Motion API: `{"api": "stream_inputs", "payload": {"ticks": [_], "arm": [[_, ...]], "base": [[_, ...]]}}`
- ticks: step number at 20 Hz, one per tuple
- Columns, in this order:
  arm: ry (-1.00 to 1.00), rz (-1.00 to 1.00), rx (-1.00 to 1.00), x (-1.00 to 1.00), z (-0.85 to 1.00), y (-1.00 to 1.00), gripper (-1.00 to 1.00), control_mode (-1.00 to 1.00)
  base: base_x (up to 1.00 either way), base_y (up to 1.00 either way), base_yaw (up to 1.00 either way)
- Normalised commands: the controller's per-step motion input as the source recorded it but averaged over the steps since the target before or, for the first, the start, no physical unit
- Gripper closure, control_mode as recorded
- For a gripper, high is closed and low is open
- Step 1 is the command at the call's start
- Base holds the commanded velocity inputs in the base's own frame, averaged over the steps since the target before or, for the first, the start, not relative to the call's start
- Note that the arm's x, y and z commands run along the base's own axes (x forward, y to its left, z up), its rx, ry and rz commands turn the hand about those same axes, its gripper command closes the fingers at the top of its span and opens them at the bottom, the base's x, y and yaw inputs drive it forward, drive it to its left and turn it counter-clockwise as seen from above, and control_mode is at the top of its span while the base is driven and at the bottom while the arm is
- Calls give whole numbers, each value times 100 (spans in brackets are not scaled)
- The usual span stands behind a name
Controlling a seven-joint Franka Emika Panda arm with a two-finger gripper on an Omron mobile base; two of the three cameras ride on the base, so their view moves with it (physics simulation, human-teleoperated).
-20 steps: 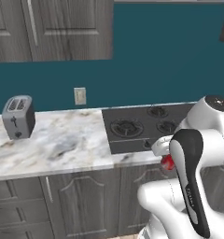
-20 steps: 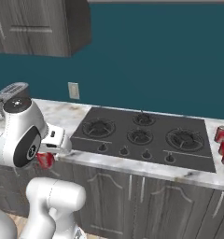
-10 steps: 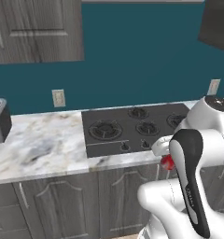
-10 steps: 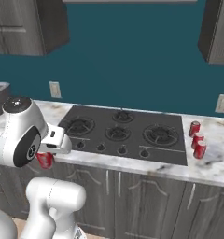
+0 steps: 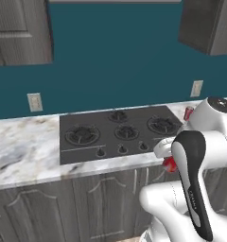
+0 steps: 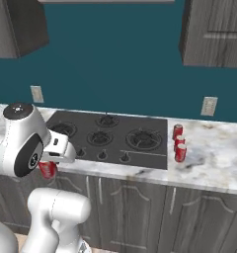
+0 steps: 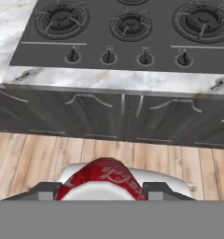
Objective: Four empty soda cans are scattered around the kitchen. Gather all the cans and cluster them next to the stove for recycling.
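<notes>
We see the held small red cylindrical soda can (image 7: 102,181) cut off by the bottom of the hand view, its silver top partly showing below a red curved wall between the two dark finger tips; in the right base view it hangs as a red patch (image 6: 47,169) under the white wrist, and in the left base view most of it is hidden behind the white and black forearm, leaving a red sliver (image 5: 170,164). The two-finger gripper (image 7: 102,186) has its fingers drawn narrow on that can, in front of the counter's front edge and over the wooden floor (image 7: 34,154). Since the earlier frames the whole picture has slid sideways: the base has driven along the marble counter (image 6: 217,153), the silver toaster has left the views, and the flat dark grey gas cooktop (image 6: 110,138) now sits centred. The arm's pose and its grip look unchanged. We count four red cans in all: one held and three standing upright in a tight row (image 6: 179,143) on the counter, just beside the cooktop's right edge. From the left base view only one of that row peeks out (image 5: 188,113), behind the arm's shoulder. The cooktop carries four round black burners; four knobs show in the hand view along its front edge.
</notes>
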Motion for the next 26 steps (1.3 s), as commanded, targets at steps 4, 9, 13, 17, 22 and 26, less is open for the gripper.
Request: {"api": "stream_inputs", "payload": {"ticks": [4,9,13,17,22,26], "arm": [[0,0,0,0,0,0,100,100],[0,0,0,0,0,0,100,100],[0,0,0,0,0,0,100,100],[0,0,0,0,0,0,100,100],[0,0,0,0,0,0,100,100],[0,0,0,0,0,0,100,100]], "base": [[0,-51,-5],[0,-52,-4],[0,-52,-3],[0,-50,-2],[5,-47,-2],[9,-49,-1]]}}
